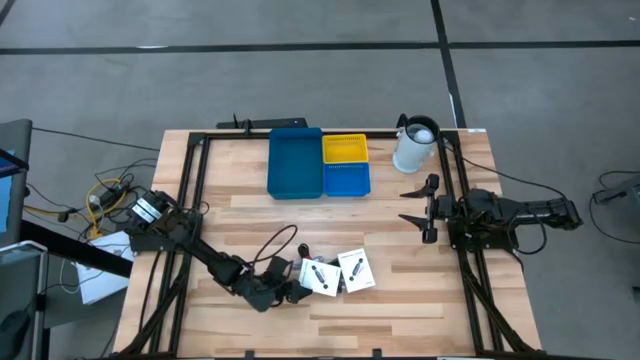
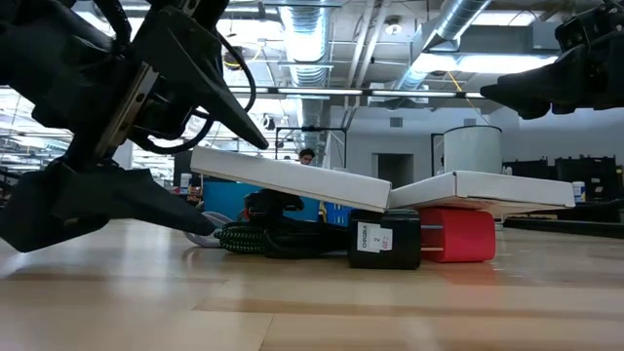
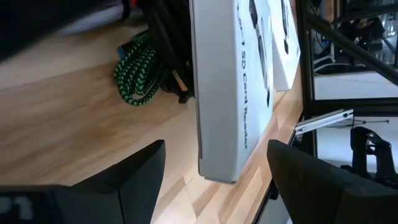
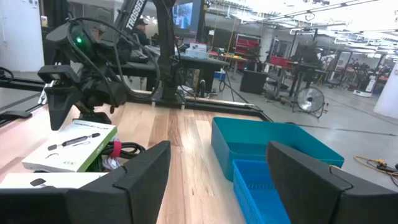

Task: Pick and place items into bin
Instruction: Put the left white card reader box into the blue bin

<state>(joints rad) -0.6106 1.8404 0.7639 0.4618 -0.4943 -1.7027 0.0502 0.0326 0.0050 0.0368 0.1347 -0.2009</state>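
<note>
Two white flat boxes printed with a black part lie side by side near the table's near edge, the left box (image 1: 320,277) and the right box (image 1: 355,270). In the low view the left box (image 2: 292,180) tilts, propped on a black block (image 2: 385,240). The right box (image 2: 487,188) rests on a red piece (image 2: 458,234). A green-and-black braided cable (image 3: 138,71) is coiled under them. My left gripper (image 3: 214,163) is open, with one finger above and one below the left box's near end (image 3: 219,143). My right gripper (image 1: 404,205) waits open by the table's right side.
A blue bin (image 1: 295,163) stands at the table's far side, with a yellow basket (image 1: 345,149) and a blue basket (image 1: 348,181) beside it. A white jug (image 1: 415,146) stands at the far right. A black loop of my left arm's own cable (image 1: 280,240) arches above the table left of the boxes.
</note>
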